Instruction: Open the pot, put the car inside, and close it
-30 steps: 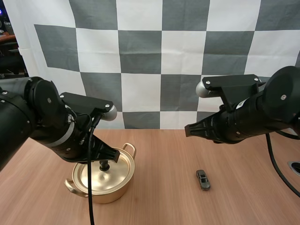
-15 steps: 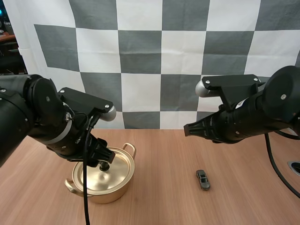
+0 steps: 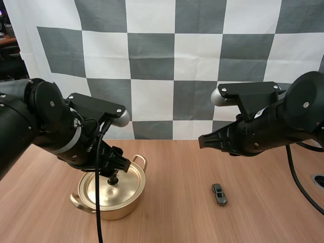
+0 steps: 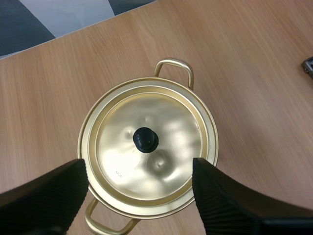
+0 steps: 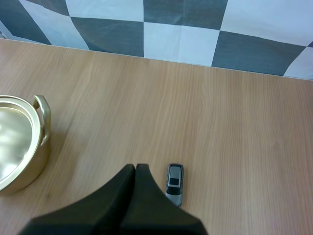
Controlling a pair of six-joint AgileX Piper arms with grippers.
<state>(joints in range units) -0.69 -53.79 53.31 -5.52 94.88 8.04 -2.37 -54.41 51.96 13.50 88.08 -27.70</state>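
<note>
- Lid (image 4: pixel 166 142) first: over the last second it has not moved and sits flat on the pot (image 3: pixel 109 202), so the pot is not yet open.
- My left arm has shifted a little over the pot in that time, its wrist swinging slightly up and toward the centre of the table (image 3: pixel 263 212).
- My left gripper (image 4: pixel 139 166) hangs above the lid with its fingers spread wide. The black knob (image 4: pixel 145 139) lies between them, and neither finger touches it.
- I judge this to be lining up on the knob. I have no hold on it, so the next step is to come down and close on it before lifting.
- My right gripper (image 5: pixel 135 169) is closed on nothing, its fingers pressed into one wedge. It has barely drifted and hovers over the table just beside the car (image 3: pixel 219 194).
- The car has stayed where it was, on the bare wood well apart from the pot, to its right.
- All three steps of the task remain to be done.
</note>
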